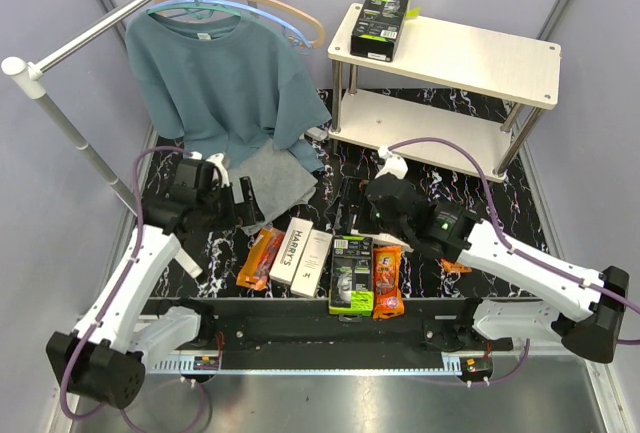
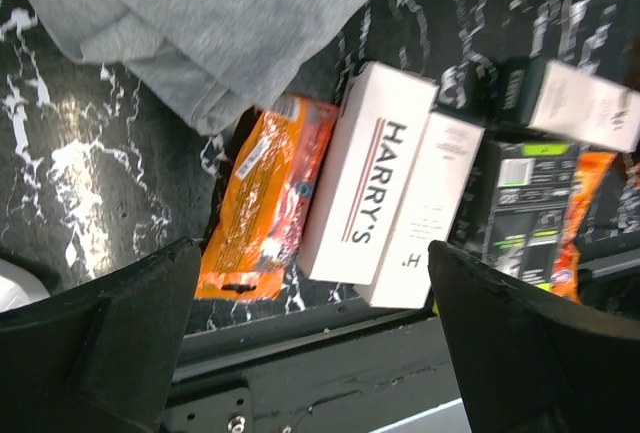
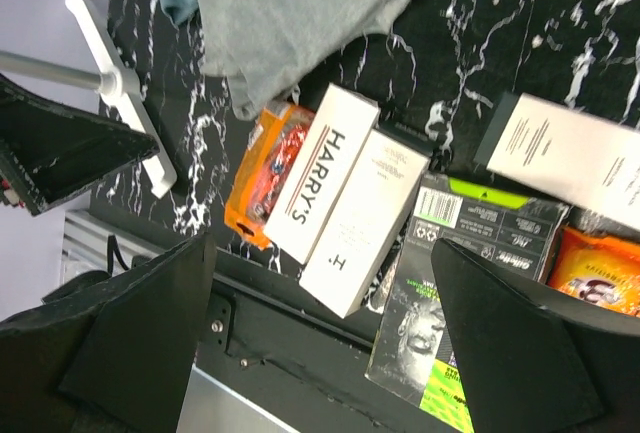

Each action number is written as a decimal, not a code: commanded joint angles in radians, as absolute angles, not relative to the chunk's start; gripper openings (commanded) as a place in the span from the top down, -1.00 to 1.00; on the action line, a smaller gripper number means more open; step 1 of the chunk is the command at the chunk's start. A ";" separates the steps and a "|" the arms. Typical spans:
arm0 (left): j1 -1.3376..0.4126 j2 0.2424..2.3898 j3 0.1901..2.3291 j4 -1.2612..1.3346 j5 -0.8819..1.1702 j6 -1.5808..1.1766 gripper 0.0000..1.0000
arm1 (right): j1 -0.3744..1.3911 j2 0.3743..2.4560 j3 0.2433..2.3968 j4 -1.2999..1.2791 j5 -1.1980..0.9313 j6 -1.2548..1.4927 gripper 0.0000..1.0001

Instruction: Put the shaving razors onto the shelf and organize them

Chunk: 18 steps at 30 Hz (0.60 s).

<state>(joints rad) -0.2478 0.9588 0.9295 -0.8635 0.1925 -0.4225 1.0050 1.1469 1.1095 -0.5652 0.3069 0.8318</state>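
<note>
The cream two-tier shelf (image 1: 470, 58) stands at the back right, with one black-and-lime razor box (image 1: 383, 18) on its top board. Near the table's front lie an orange blister pack (image 1: 260, 258), two white HARRY'S boxes (image 1: 291, 251) (image 1: 313, 261), a black-and-lime box (image 1: 351, 273) and another orange pack (image 1: 388, 280). My left gripper (image 1: 247, 203) is open and empty above and left of them; its view (image 2: 315, 303) shows the HARRY'S box (image 2: 365, 173). My right gripper (image 1: 345, 208) is open and empty just behind them; its view (image 3: 320, 323) shows the HARRY'S box (image 3: 320, 173) and the black-and-lime box (image 3: 450, 293).
A folded grey cloth (image 1: 275, 178) lies behind the packs. A metal clothes rail (image 1: 110, 23) with a teal shirt (image 1: 220, 73) on hangers fills the back left. A white box with a black end (image 3: 570, 158) lies under my right arm.
</note>
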 commanded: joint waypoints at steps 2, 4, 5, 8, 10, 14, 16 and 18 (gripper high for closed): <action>-0.296 1.017 0.940 -0.888 0.104 -0.449 -0.98 | 1.014 1.146 1.039 -0.476 0.232 0.893 -0.99; -0.316 1.031 0.927 -0.891 0.089 -0.456 -0.98 | 1.015 1.144 1.017 -0.457 0.221 0.908 -1.00; -0.322 1.045 0.922 -0.893 0.078 -0.462 -0.98 | 1.014 1.140 1.011 -0.454 0.216 0.914 -0.99; -0.348 1.058 0.904 -0.891 0.075 -0.480 -0.98 | 1.014 1.146 1.000 -0.445 0.206 0.928 -1.00; -0.383 1.066 0.897 -0.890 0.063 -0.489 -0.98 | 1.014 1.154 0.994 -0.446 0.203 0.939 -0.99; -0.443 1.095 0.905 -0.888 0.032 -0.508 -0.98 | 1.014 1.170 0.985 -0.440 0.189 0.960 -0.99; -0.474 1.107 0.913 -0.891 0.023 -0.517 -0.98 | 1.014 1.178 0.980 -0.436 0.189 0.965 -0.99; -0.500 1.117 0.923 -0.893 0.006 -0.528 -0.98 | 1.014 1.186 0.979 -0.434 0.187 0.971 -0.99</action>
